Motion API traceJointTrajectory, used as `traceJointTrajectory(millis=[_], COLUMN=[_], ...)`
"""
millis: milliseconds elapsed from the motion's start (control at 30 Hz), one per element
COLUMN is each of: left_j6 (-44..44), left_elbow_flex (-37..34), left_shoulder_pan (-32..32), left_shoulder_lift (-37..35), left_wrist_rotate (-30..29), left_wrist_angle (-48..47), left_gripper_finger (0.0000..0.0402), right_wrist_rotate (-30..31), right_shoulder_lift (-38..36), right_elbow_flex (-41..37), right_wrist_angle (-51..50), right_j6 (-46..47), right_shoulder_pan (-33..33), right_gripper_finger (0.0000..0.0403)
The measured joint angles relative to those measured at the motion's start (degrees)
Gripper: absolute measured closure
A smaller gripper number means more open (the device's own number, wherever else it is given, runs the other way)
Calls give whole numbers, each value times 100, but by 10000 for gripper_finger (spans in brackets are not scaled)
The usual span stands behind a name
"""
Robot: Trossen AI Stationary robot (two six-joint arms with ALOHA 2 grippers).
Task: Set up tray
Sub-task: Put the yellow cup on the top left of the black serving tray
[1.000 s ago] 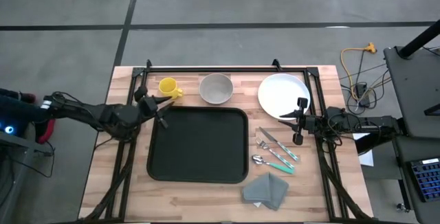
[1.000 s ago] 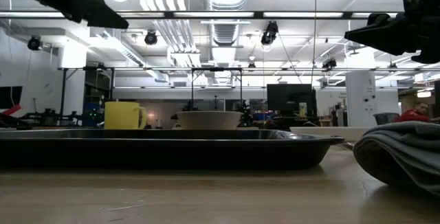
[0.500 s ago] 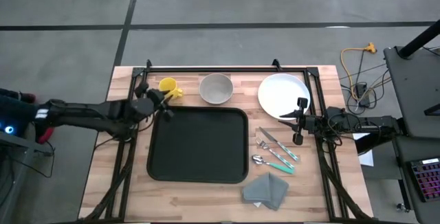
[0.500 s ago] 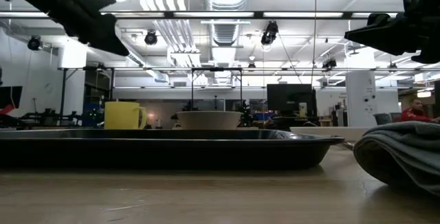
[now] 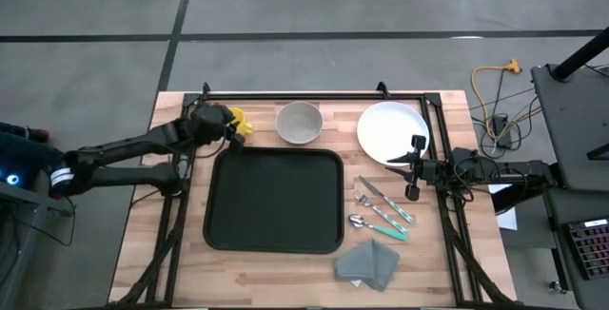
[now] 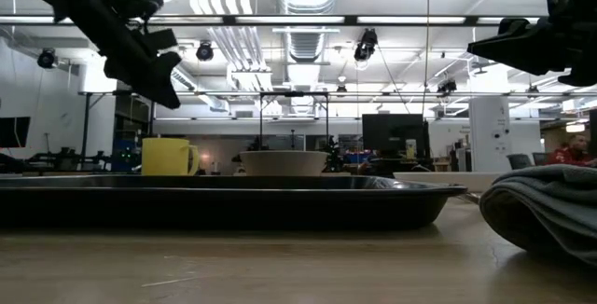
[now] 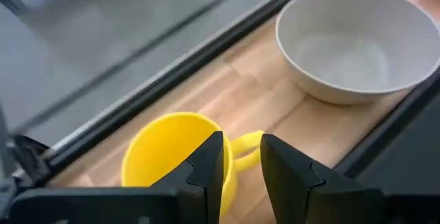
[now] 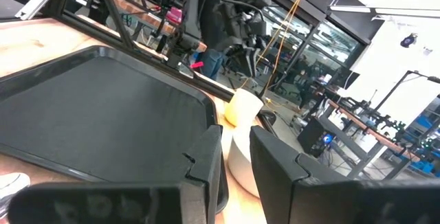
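Note:
The black tray (image 5: 276, 201) lies flat on the table's middle, seen edge-on in the low view (image 6: 224, 201). A yellow mug (image 5: 240, 124) stands on the wood by the tray's far left corner. My left gripper (image 5: 226, 122) hovers above the mug (image 6: 168, 157) without touching it. It is open (image 7: 242, 162), with its fingers over the mug's rim and handle (image 7: 247, 143). My right gripper (image 5: 405, 165) waits in the air at the near right edge of the white plate (image 5: 390, 129). It is open with a narrow gap (image 8: 236, 159).
A grey bowl (image 5: 299, 122) sits beyond the tray's far edge, with the plate to its right. Cutlery with teal handles (image 5: 381, 210) and a folded grey napkin (image 5: 369, 262) lie right of the tray. A black frame (image 5: 304, 94) runs along the table's far edge and sides.
My left gripper has swung from the tray's left far corner toward the table's far edge, coming over the yellow mug and dropping lower toward it. The mug and everything else have stayed put.

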Motion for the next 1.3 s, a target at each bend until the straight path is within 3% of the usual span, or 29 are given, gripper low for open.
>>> traceJointTrajectory(millis=[133,567,1300], left_j6=[4,169,202], left_elbow_flex=[194,557,519], left_shoulder_pan=[305,548,641], left_shoulder_lift=[490,1564,1657], left_wrist_rotate=[417,422,400], left_wrist_angle=[-283,-607,-620], left_gripper_finger=[322,322,322], right_wrist_rotate=[0,3,2], right_shoulder_lift=[0,0,0], right_elbow_flex=[1,1,0], right_wrist_angle=[0,1,1], right_j6=[1,1,2], right_shoulder_pan=[1,1,1], right_gripper_finger=[335,335,335])
